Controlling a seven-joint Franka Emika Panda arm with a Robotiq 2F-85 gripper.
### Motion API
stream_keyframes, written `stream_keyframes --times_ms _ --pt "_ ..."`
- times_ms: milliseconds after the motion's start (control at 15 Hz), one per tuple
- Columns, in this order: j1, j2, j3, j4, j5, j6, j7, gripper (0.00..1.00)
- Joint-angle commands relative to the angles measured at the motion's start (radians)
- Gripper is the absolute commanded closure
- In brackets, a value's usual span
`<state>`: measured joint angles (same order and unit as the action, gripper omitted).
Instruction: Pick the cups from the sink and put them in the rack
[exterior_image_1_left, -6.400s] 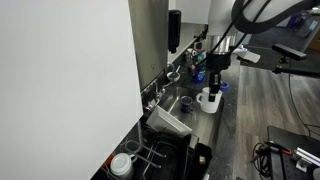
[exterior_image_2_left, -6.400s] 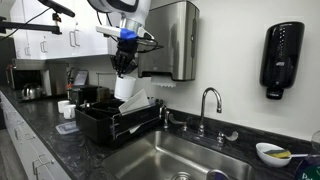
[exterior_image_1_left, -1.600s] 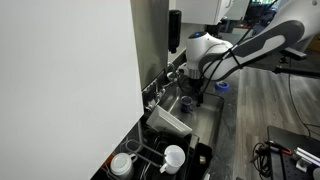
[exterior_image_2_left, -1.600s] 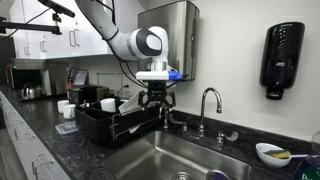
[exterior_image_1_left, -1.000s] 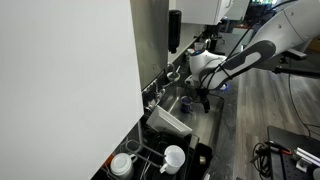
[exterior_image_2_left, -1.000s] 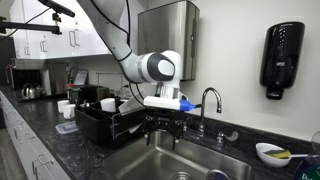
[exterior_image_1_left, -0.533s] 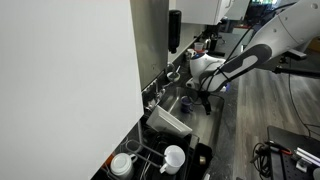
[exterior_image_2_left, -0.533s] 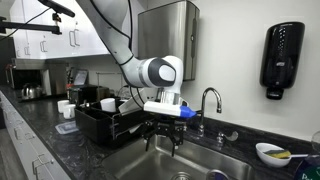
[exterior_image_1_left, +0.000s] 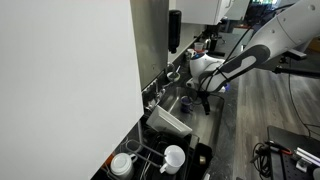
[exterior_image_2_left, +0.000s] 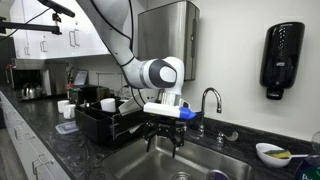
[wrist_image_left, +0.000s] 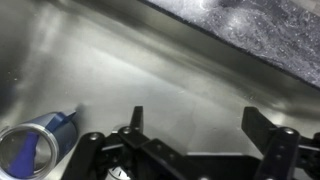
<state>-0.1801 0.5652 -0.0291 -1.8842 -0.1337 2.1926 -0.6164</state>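
Right now your claw (exterior_image_2_left: 165, 138) hangs low over the sink (exterior_image_2_left: 215, 160), just in front of the tap (exterior_image_2_left: 207, 100). Its fingers (wrist_image_left: 135, 122) are spread wide apart with nothing between them. In the wrist view the blue cup (wrist_image_left: 35, 150) rests on the steel floor of the sink, down in the lower corner of the picture, with its purplish inside turned toward the camera. It sits outside the claw, beyond the finger nearer that corner, close to it but not touching.

The white cup (exterior_image_1_left: 173, 158) is in the black rack (exterior_image_2_left: 95, 128), near another white cup. The rack stands on the dark surface (exterior_image_2_left: 60, 150) right next to the sink. A whitish tub (exterior_image_1_left: 168, 122) leans at an angle at the end of the rack nearest the basin. In both exterior views your arm bends down from above, with the wrist pointing the claw toward the bottom of the sink.
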Motion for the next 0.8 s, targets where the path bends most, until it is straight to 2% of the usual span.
stream_keyframes --times_ms 0,400,733 --pt "-0.041 0.081 -0.005 0.072 0.038 0.024 0.041 0.0" --pt "-0.11 0.173 -0.001 0.156 0.109 0.09 0.101 0.0" --pt "-0.128 0.21 -0.013 0.187 0.133 0.174 0.169 0.0"
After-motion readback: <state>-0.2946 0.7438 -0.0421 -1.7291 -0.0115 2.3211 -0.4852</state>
